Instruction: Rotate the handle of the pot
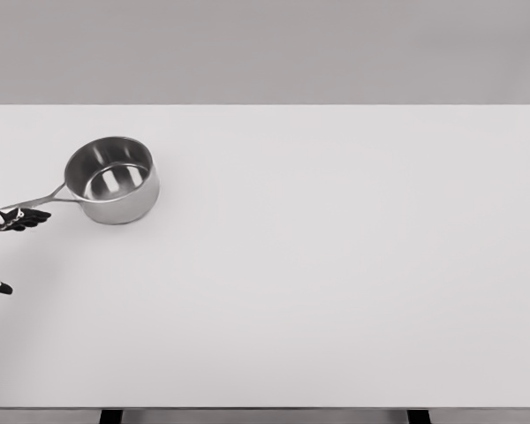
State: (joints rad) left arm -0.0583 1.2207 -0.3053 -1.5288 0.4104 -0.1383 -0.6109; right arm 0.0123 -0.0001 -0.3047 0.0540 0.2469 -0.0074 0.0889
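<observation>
Trouble looks likeliest where the left hand (22, 217), dark fingers stretched flat and gripping nothing, lies against the handle (37, 202) of the steel saucepan (115, 179) at the white table's (336, 265) far-left: a push could slide off or shove the pan.

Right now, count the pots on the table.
1. The pot stands on the table at its far left, handle pointing toward the left hand. Nothing seems hidden.
</observation>
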